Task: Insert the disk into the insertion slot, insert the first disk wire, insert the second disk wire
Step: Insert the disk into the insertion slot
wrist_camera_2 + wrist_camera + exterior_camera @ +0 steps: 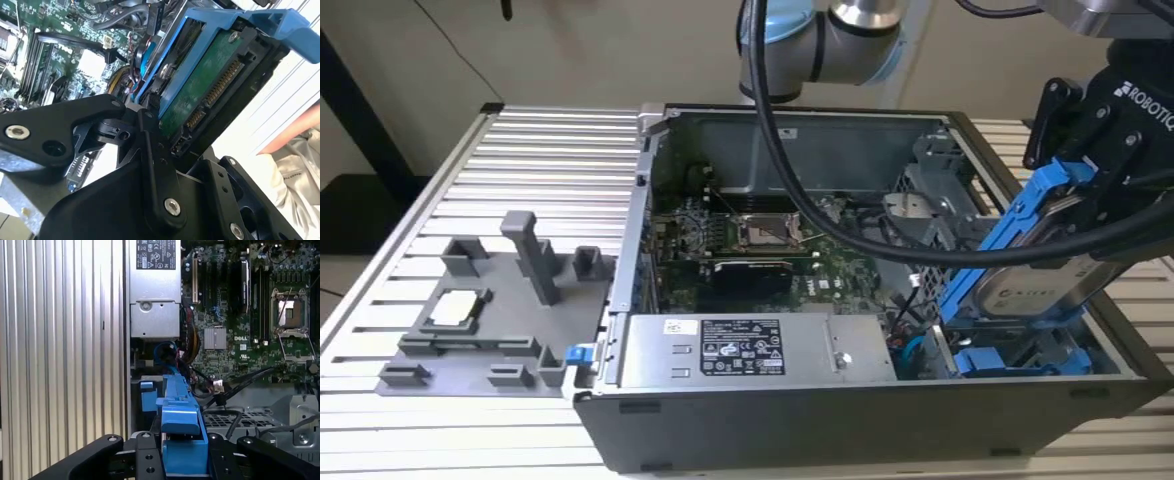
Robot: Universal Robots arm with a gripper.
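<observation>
My gripper (1090, 170) is shut on the upper end of the disk (1037, 287), a silver drive in a blue carrier. The disk hangs tilted over the case's corner at the exterior view's right. Its lower end reaches down to the insertion slot (1014, 358), where another blue piece shows in the bay beside the perforated drive cage (930, 228). The second wrist view shows the disk's green underside (210, 85) and connector between the black fingers (148, 145). Seen from the first wrist view, the blue carrier (180, 415) points down into the case from my gripper (182, 460). Loose black cables (235, 385) lie near the bay.
The open computer case holds a green motherboard (761, 240) and a grey labelled power-supply box (734, 350). A grey fixture (494, 310) stands on the slatted table (440, 200) at the exterior view's left. A person's sleeve (295, 160) is close beside the case.
</observation>
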